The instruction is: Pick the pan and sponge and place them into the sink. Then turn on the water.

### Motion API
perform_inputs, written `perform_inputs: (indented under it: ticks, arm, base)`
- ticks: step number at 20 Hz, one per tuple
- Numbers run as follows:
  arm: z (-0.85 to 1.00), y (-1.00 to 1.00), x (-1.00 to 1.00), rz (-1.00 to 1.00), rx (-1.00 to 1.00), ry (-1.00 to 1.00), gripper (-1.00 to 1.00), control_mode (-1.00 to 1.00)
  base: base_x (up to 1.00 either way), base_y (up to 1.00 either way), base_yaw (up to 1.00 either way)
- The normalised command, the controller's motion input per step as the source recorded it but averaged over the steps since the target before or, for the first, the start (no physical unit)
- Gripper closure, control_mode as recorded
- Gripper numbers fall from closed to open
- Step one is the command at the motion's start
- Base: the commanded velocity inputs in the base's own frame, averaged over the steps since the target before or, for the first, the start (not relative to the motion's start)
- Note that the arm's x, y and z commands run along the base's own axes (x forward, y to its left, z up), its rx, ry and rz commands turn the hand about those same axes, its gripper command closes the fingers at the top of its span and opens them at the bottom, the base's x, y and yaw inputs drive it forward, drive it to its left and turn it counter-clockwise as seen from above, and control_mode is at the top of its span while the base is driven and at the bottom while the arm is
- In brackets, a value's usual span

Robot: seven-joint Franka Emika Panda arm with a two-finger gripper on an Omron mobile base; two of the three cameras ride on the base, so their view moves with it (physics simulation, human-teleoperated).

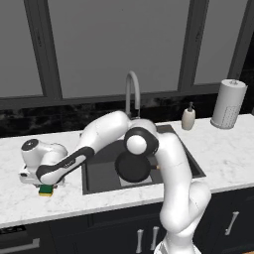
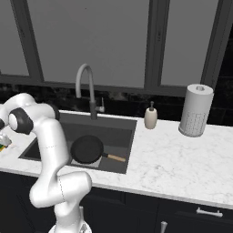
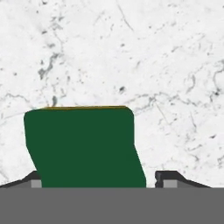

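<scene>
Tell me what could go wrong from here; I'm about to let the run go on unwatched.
1. The hand straddles the sponge on the marble counter, but the sponge sits skewed and nearer one finger, so a closing pinch may push it aside.
2. The pan already takes up the middle of the sink, so a dropped sponge may land on it.
3. The faucet stands close behind the arm's path to the sink.

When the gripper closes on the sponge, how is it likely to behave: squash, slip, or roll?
The sponge lies flat on the marble counter, so rolling or tipping seems unlikely. Being a sponge, it will probably compress between the fingers and weigh little. Its rounded corners might let it twist if gripped off-centre.
</scene>
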Motion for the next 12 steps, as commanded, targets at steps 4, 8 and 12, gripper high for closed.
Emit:
perform_inputs:
  ticks: [4, 8, 12]
  arm:
    - [-0.44, -0.07, 0.0, 0.0, 0.03, -0.02, 1.0, -1.0]
    - [-0.08, -0.03, 0.0, -0.01, 0.03, -0.12, 1.0, -1.0]
    - [0.02, -0.08, -0.06, -0.09, 0.06, -0.07, 1.0, -1.0]
  base:
    - [0.0, 0.0, 0.0]
    - [0.0, 0.0, 0.0]
    - [0.0, 0.0, 0.0]
